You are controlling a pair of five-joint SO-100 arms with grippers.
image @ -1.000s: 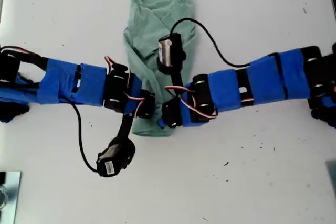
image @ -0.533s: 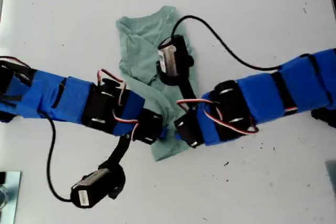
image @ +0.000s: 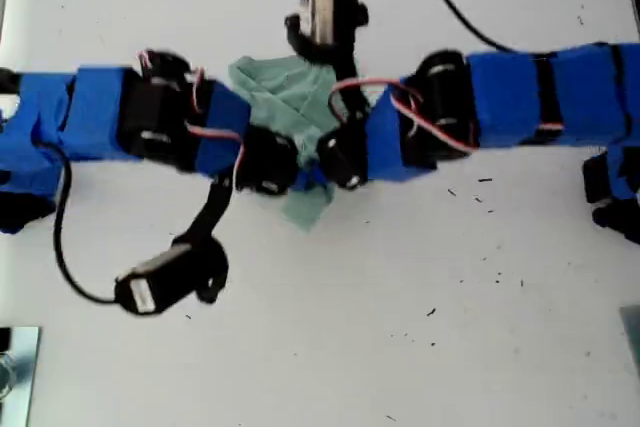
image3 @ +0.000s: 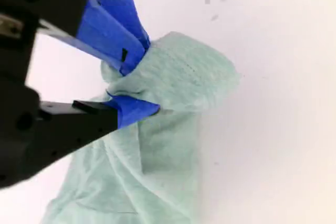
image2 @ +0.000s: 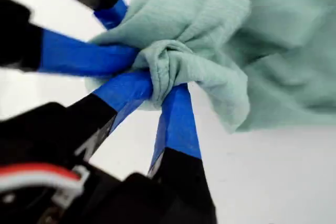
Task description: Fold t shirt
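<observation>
Pale sage-green soft t shirt [image: 285, 97] hangs bunched and crumpled over the white table [image: 450, 327], upper middle of the exterior view. A small flap of it pokes out below where the 2 claws meet.

2 blue-taped black arms come in, 1 from the exterior view's left [image: 90, 117] and 1 from the exterior view's right [image: 540, 97], tips almost touching over the cloth. Cannot tell which arm is first or second.

My first gripper [image2: 157, 85]: blue-taped jaws pinched onto a twisted knot of the t shirt [image2: 210, 40], with the other claw's taped fingers [image2: 84, 59] just beside the same bunch.

My second gripper [image3: 134, 85]: jaws clamped on a folded edge of the t shirt [image3: 178, 82]. The rest of the cloth hangs down from the grip.
</observation>
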